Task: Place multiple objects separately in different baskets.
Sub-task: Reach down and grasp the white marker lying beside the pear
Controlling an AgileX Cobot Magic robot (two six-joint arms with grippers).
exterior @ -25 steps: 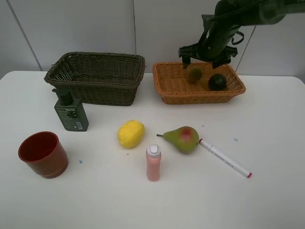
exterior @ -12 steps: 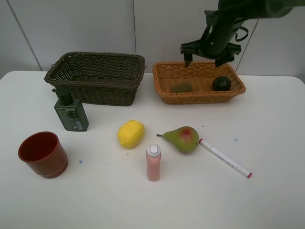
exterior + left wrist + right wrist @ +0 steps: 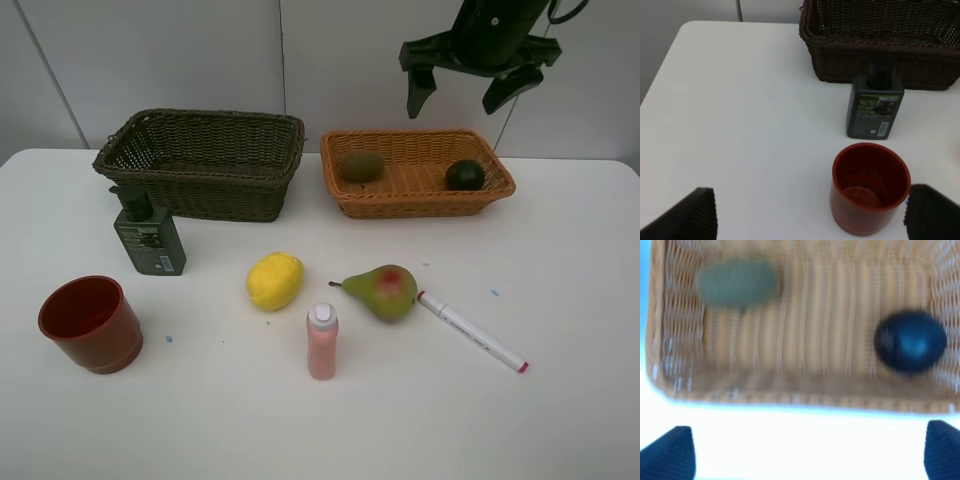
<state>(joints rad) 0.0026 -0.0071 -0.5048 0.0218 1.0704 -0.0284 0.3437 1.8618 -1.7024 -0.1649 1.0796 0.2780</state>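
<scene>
**Two fruits in the tan basket: kiwi just released**

Six items are unsorted on the white table. Left to right:
- red cup (image 3: pixel 90 323): glossy, round, tapered
- dark green pump bottle (image 3: pixel 148 236): boxy, labelled, standing just in front of the dark brown basket (image 3: pixel 203 160), which is deep, coarse wicker with nothing visible inside
- yellow lemon (image 3: pixel 275 280): dimpled skin
- pink white-capped bottle (image 3: pixel 322 342): slim, upright
- green-red pear (image 3: pixel 383 291): lying on its side
- white marker (image 3: pixel 470 331): thin, red-tipped

The left gripper (image 3: pixel 812 215) hangs over the cup's side of the table, jaws wide, holding nothing.

Change: a second ago the brown kiwi (image 3: pixel 362 166) sat between the right gripper's fingers over the light orange-tan basket (image 3: pixel 420 205). It now rests, dull and oval, at that shallow basket's left end. It is well apart from the dark green round fruit (image 3: pixel 465 175) at the right end. The right gripper (image 3: pixel 455 103) has lifted clear, jaws spread, empty.

Judgement: one placement is finished. Fruit is collecting in this basket, so the lemon or pear probably comes next.
</scene>
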